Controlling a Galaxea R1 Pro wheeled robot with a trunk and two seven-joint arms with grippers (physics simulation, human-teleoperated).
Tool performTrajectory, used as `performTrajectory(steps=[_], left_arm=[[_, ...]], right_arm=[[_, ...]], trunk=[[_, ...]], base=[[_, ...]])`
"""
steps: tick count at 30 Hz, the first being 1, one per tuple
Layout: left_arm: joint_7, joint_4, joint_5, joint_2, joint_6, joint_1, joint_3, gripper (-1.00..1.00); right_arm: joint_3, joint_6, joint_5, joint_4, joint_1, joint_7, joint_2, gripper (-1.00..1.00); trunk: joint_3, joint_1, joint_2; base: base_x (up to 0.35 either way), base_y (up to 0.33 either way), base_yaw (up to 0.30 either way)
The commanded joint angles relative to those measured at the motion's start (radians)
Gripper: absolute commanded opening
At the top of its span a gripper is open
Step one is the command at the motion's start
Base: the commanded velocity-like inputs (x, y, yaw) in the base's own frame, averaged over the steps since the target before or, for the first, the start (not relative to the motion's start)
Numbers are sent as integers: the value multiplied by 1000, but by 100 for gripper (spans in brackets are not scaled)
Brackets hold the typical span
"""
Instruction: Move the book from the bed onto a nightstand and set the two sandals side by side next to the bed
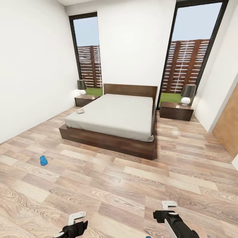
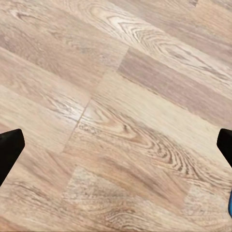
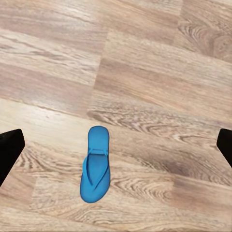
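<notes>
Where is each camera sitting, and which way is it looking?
Head view: up on the robot's head, looking forward and down over the floor to the bed; the left pincer and right pincer show at the bottom.
Left wrist view: on the left arm, facing down at the planks; dark fingertips at both edges.
Right wrist view: on the right arm, facing down at a blue sandal; dark fingertips at both edges.
Shared: both wrist views show wood floor.
</notes>
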Motion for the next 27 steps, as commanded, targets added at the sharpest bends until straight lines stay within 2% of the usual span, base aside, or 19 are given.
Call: performTrajectory(steps=[1,27], left_arm=[[0,-2,7,-1,7,0,3,100],[0,-1,9,-1,7,0,4,100]], right_arm=[[-1,6,0,-2,0,-2,0,100],[2,4,1,2,0,-4,3,100]], trunk=[[-4,4,-8],[-86,104,-190]], base=[[0,0,0],[0,0,0]])
